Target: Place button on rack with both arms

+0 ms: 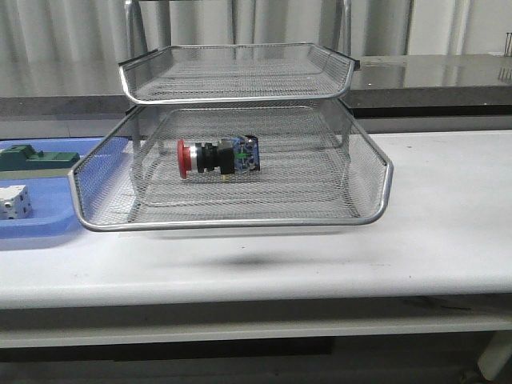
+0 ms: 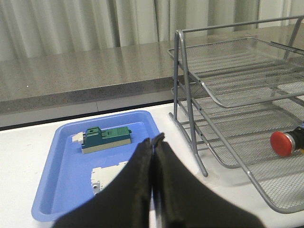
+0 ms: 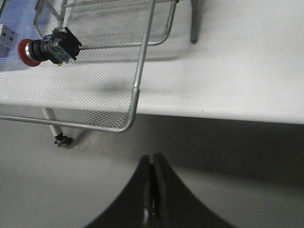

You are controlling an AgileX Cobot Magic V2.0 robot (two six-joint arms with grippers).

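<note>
The button (image 1: pixel 218 157), with a red cap, black body and blue rear block, lies on its side in the lower visible tier of the silver wire-mesh rack (image 1: pixel 240 226). It also shows in the left wrist view (image 2: pixel 286 142) and in the right wrist view (image 3: pixel 47 47). My left gripper (image 2: pixel 153 142) is shut and empty, above the blue tray and left of the rack (image 2: pixel 223 95). My right gripper (image 3: pixel 152 164) is shut and empty, off the table's front edge, below the rack's corner (image 3: pixel 135 90). Neither arm shows in the front view.
A blue plastic tray (image 2: pixel 57 190) left of the rack holds a green block (image 2: pixel 107 138) and a white block (image 2: pixel 107 175); both show at the front view's left edge, the green block (image 1: pixel 36 158) and the white cube (image 1: pixel 14 202). The white table (image 1: pixel 448 232) extends right.
</note>
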